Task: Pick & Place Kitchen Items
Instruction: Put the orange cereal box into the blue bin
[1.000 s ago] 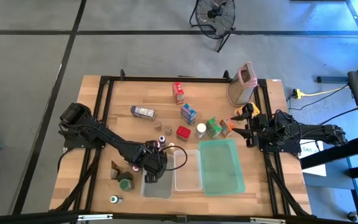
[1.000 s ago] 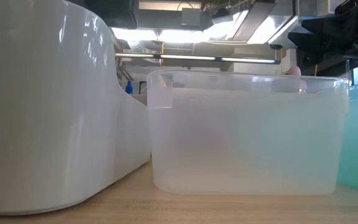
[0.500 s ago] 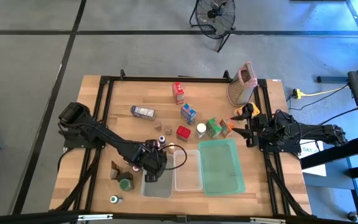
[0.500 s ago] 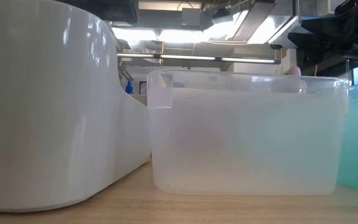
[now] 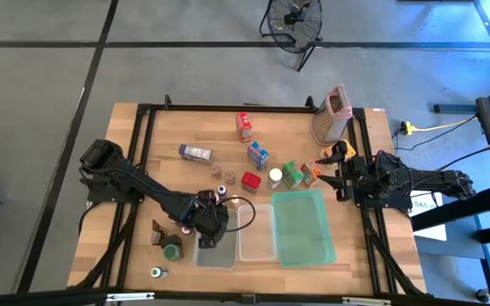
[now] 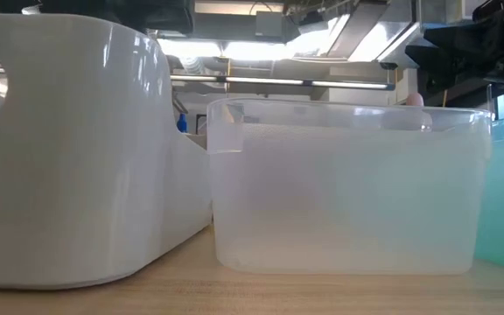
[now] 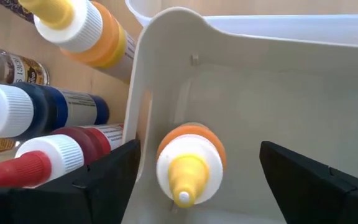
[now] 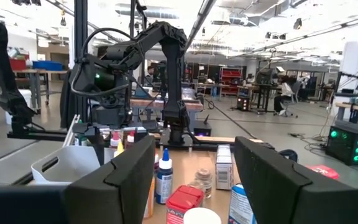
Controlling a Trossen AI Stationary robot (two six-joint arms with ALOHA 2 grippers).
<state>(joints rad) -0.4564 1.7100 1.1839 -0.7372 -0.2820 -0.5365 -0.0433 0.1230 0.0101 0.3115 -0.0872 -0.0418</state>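
In the left wrist view my left gripper is open above a white tub. An orange bottle with a yellow nozzle stands inside the tub by its wall, nozzle pointing up at the gripper, between the fingers and apart from them. Several more bottles lie just outside that wall: a yellow-capped one, a blue one and a red one. In the high view the left gripper hangs over the tub. My right gripper waits open at the table's right edge. My left gripper's one finger stands at the white tub's wall, on its outer side, and the other finger is over the inside. I cannot tell whether that finger touches the wall. Neither finger touches the bottle.
A clear tub and a green tray stand right of the white tub. Cartons and jars are spread over the table's far half. The metal grater is at the far right corner. Green-capped jars stand left of the tub.
In the low view the white tub's near wall has moved steadily away from the camera, so its rim and a handle opening now show, with something red behind the opening. Both arms stay about where they were.
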